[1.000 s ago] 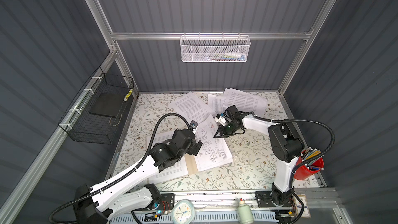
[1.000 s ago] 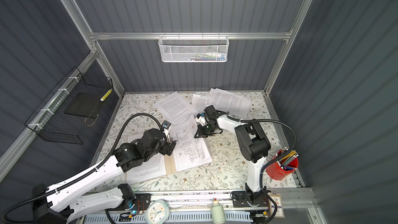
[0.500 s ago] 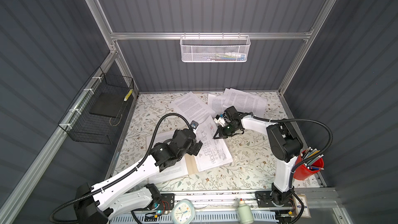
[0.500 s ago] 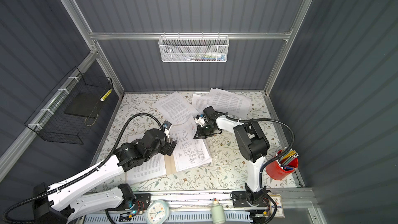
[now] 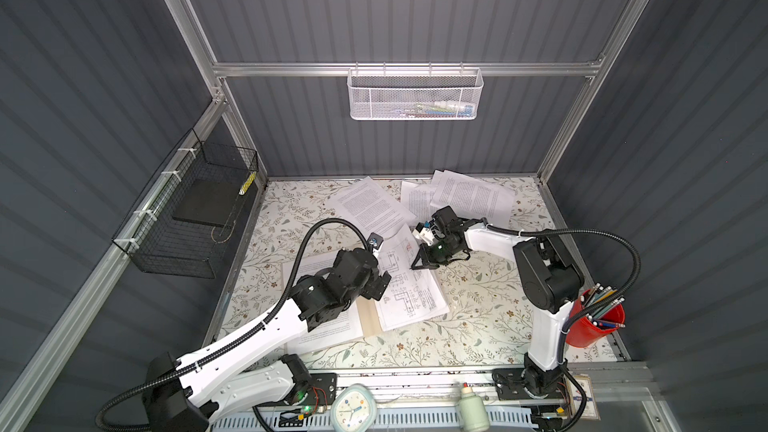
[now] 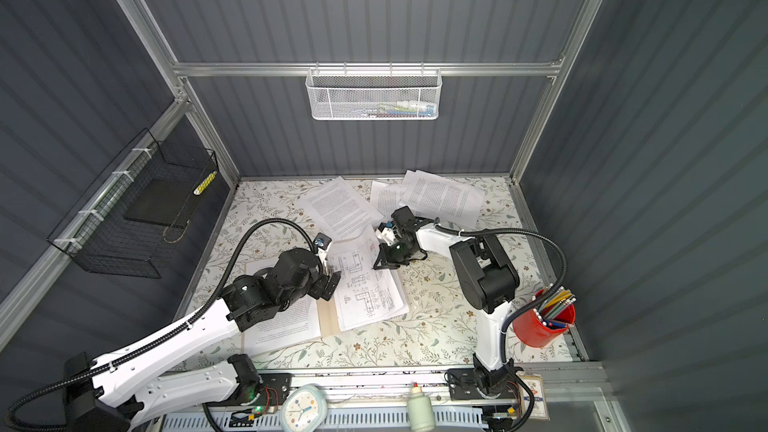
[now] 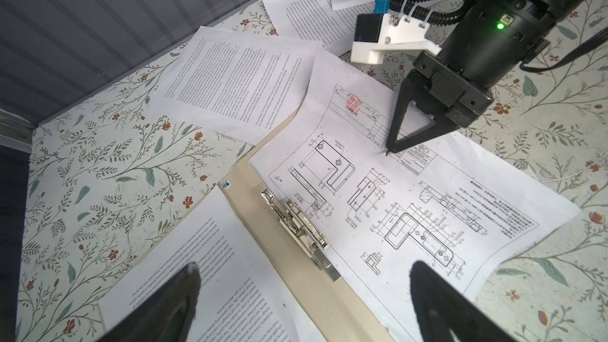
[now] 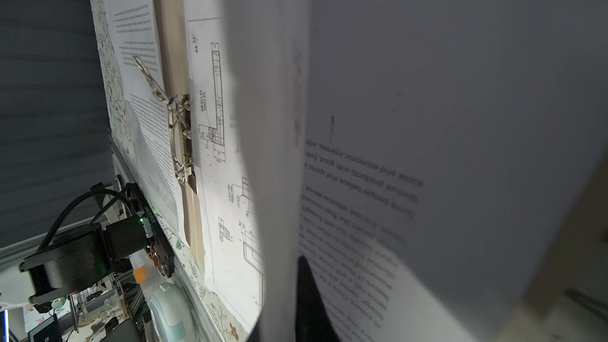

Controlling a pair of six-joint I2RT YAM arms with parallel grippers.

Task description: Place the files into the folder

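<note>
Right now the right gripper [image 7: 389, 151] is closed, and its tips touch the drawing sheet [image 7: 411, 212]. I cannot tell if it pinches the paper. The left gripper [image 7: 306, 268] is wide open and hangs over the metal clip [image 7: 296, 222] of the open tan folder [image 7: 245, 199]. The drawing sheet lies crooked on the folder's right half and sticks out past its edge. A text sheet [image 7: 230, 251] lies on the left half. More text sheets [image 5: 372, 205] lie at the back of the flowery table [image 5: 478, 297]. Dark grey walls stand around it. The drawing has a round red stamp [image 7: 353, 105], too small to read. Bare table shows between the drawing and the red pencil cup [image 5: 594, 322].
</note>
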